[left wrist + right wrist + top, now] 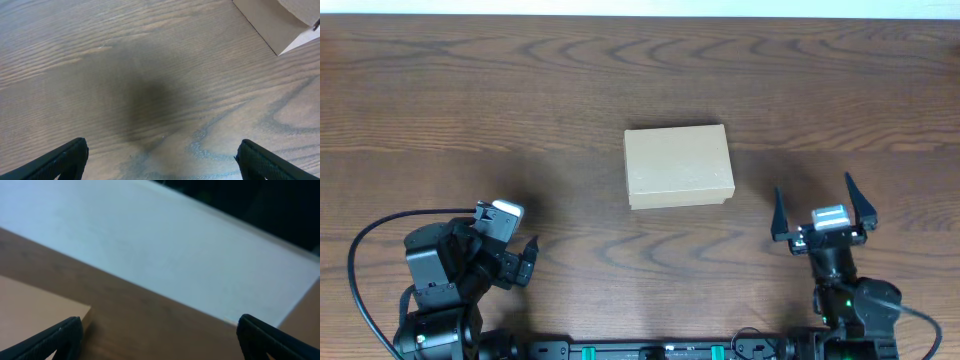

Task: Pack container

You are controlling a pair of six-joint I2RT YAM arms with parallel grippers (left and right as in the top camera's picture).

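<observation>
Overhead, the closed tan cardboard container (pixel 678 166) lies flat on the dark wooden tabletop (pixel 520 90), its lid plain. It sits ahead and to the right of the left hand (pixel 528 262), and ahead and to the left of the right hand (pixel 813 190), well apart from both. Both hands are spread wide and hold nothing.

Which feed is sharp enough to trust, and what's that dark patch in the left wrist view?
Overhead: sharp, evenly lit, container crisp. Left wrist: wood grain in focus; the dark patch on the table is soft-edged, likely the arm's own shadow. Right wrist: blurry throughout, container corner without detail.
</observation>
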